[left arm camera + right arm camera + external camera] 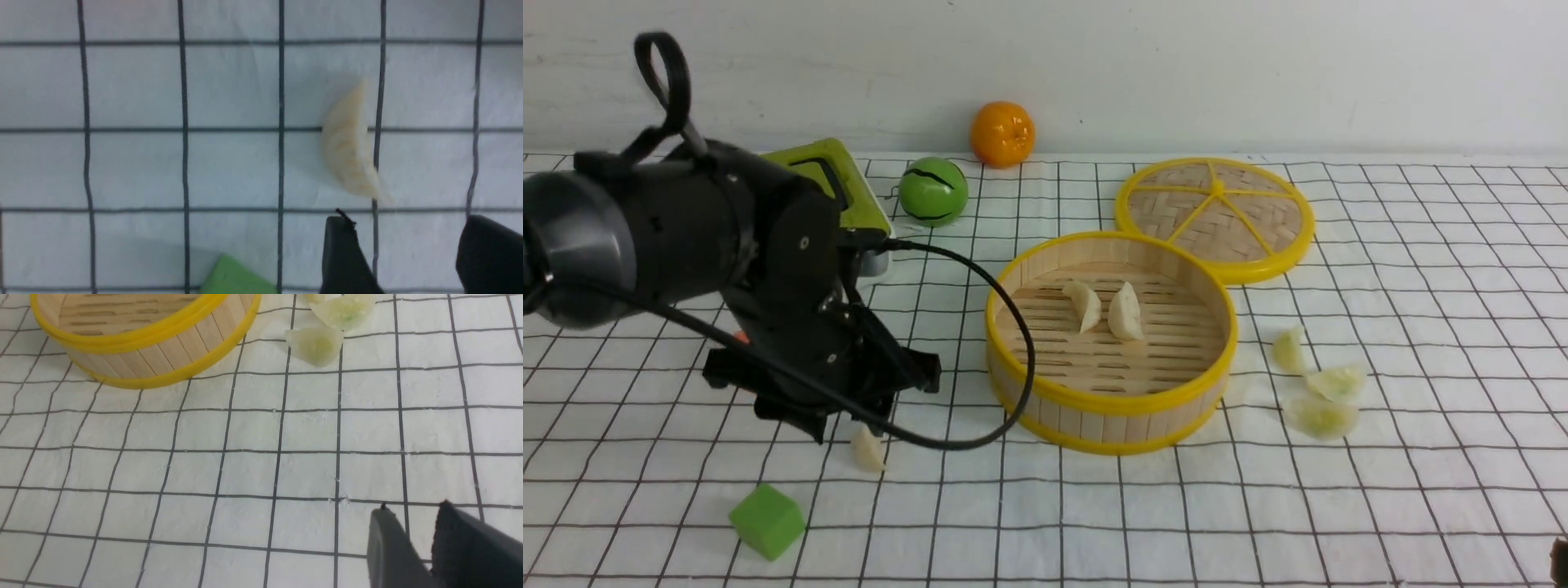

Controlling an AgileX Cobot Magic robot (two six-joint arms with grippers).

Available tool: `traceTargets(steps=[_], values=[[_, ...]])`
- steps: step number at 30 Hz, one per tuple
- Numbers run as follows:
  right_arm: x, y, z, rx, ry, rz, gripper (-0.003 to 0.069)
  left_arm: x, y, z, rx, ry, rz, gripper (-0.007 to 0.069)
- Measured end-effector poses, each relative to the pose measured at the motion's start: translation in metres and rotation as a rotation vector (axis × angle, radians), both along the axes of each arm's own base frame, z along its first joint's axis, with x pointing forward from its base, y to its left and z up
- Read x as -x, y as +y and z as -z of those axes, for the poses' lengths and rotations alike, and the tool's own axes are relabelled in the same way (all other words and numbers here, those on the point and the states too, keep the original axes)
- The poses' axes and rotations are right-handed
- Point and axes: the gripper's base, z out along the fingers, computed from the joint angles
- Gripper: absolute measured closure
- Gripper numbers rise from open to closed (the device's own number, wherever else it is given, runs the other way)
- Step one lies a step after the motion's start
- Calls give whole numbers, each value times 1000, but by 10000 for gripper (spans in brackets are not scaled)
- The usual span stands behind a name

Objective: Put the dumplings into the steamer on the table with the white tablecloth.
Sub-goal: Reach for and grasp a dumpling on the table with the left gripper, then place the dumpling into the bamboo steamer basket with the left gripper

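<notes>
Front view, nearest first: a green block point(768, 523) sits on the white tablecloth point(1013, 523); just beyond, the left gripper point(402, 245), fingers spread, hangs near one cream dumpling point(868, 449). The right gripper point(408, 535) has its fingers slightly apart. Farther, two cream dumplings point(1125, 313) lie inside the steamer point(1107, 404), three greenish dumplings point(1321, 417) beside it.

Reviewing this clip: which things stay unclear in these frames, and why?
- Red object: front view, mostly behind the left arm, so its shape is unclear.
- Green container: front view, partly covered by the left arm; what it holds is unclear.
- Right hand: front view, cut off by the edge.
- Green block: left wrist view, cut off by the edge.
</notes>
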Motion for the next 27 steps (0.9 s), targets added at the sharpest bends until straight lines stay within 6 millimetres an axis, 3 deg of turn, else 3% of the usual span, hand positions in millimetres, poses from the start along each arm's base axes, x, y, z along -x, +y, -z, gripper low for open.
traceTargets(steps=[4,11,16,18,25,27], values=[[0,0,0,0,3,-2,487,-10,-3,9,23,-51,-21,251],[0,0,0,-1,6,-3,487,-22,-4,50,-19,1,-122,277],[0,0,0,-1,6,-3,484,-24,-3,60,-38,16,-133,412],[0,0,0,-1,6,-3,482,-23,-4,57,-33,13,-122,453],[0,0,0,-5,6,-3,477,-17,-6,16,39,-53,-67,449],[0,0,0,-5,6,-3,477,-20,-13,-16,107,-103,-33,449]])
